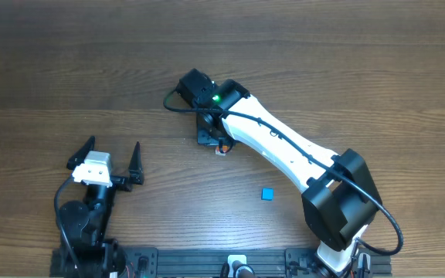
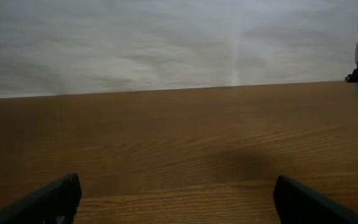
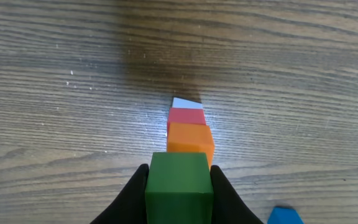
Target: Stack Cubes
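Brown wood grain covers the whole desk. We begin at the left end of the edge where the arms are mounted. There the left gripper sits high above bare wood, its two black fingers spread wide with nothing between them. We judge it is parked there, out of the other arm's way, since no cube lies near it.

Toward the middle of the desk, well in from every edge, stands the tower. A pale, whitish cube is at the bottom, a matte red cube sits on it, and a matte orange cube tops that, the three roughly lined up. The right arm reaches in from the right end of the mounting edge, so the right gripper hangs straight above this tower. Its fingers are closed to just the width of a solid green cube. They press its two opposite side faces and hold it level and square to the orange one. That grip leaves the underside free, which a clean placement needs. We cannot tell whether the green cube touches the orange cube or hovers just above it.

Further right and nearer the mounting edge, a small bright blue cube lies alone on the wood, apart from the tower. We take it to be the one piece not yet stacked.
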